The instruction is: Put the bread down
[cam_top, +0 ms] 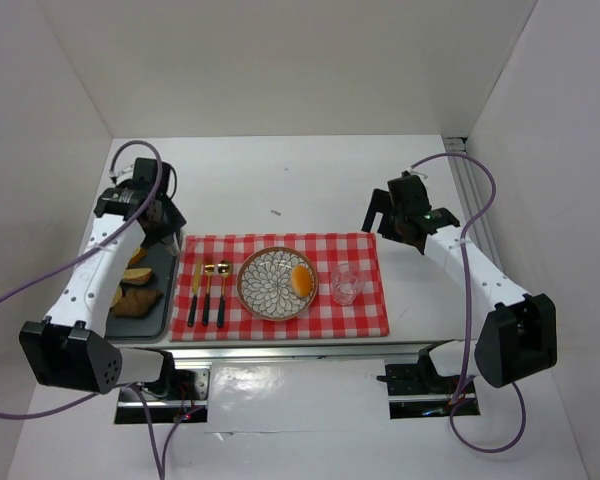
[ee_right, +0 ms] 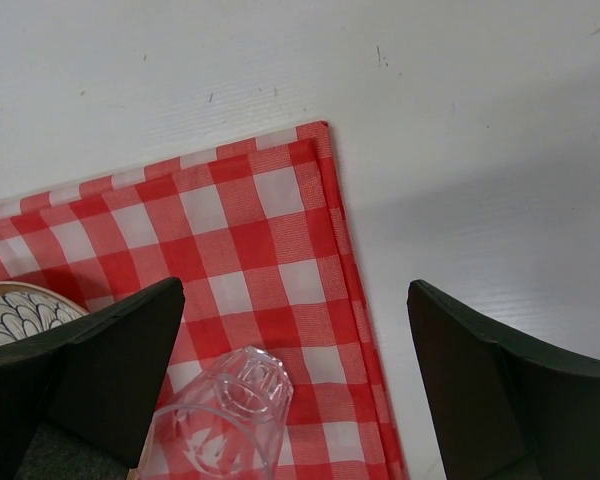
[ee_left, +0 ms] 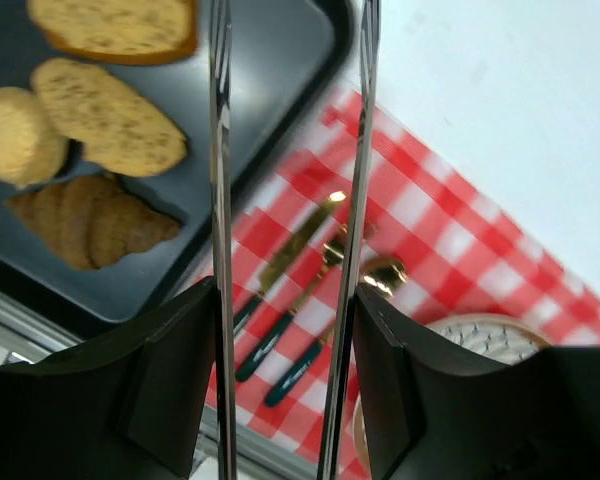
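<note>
A piece of orange-brown bread [cam_top: 302, 280] lies on the right side of the patterned plate [cam_top: 263, 292]. More bread lies on the dark tray [cam_top: 166, 262]: a croissant [ee_left: 90, 220], a round roll [ee_left: 15, 135] and two slices [ee_left: 110, 118]. My left gripper [cam_top: 150, 222] is over the tray's far end. In the left wrist view it [ee_left: 285, 292] is part open around metal tongs [ee_left: 218, 150], whose two blades stand apart with nothing between them. My right gripper [cam_top: 380, 215] is open and empty beyond the cloth's far right corner, also seen in the right wrist view [ee_right: 295, 290].
A red checked cloth [cam_top: 365, 310] carries the plate, gold cutlery with dark handles [cam_top: 208, 290] and a clear glass [cam_top: 345, 285], which also shows in the right wrist view [ee_right: 225, 415]. White walls enclose the table on three sides.
</note>
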### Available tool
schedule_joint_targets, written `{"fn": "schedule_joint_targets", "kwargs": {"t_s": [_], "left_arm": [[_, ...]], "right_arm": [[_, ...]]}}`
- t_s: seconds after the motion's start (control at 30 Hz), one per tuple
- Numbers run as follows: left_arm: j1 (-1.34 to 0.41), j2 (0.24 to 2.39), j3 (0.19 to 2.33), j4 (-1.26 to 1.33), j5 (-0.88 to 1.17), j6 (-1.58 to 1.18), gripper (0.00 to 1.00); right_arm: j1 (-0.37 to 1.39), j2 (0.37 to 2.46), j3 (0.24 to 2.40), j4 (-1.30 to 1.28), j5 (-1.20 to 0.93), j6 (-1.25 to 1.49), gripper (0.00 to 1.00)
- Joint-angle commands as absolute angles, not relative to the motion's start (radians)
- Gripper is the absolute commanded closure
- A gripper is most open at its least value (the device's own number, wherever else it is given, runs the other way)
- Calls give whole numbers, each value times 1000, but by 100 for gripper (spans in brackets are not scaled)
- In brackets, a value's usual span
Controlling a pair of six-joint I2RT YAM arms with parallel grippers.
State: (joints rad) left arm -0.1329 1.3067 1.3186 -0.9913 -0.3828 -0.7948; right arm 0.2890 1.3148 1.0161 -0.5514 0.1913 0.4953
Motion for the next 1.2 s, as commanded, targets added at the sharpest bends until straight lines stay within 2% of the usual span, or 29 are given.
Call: {"fn": "schedule_joint_targets", "kwargs": {"t_s": [0.0, 0.33, 0.73, 1.17], "left_arm": [[-74, 1310, 1308, -1005, -463, -910, 35], [72, 1414, 1289, -976, -476, -905, 37], [52, 1522, 1290, -911, -518, -799, 38], [0, 1626, 1325, -951, -587, -798, 38]], "right_arm": [[282, 1307, 1071, -567, 178, 477, 0], [282, 1354, 1140, -589, 149, 468, 0], [282, 1387, 1200, -598, 140, 468, 0], [282, 1396, 1220, -617, 140, 477, 0]]}}
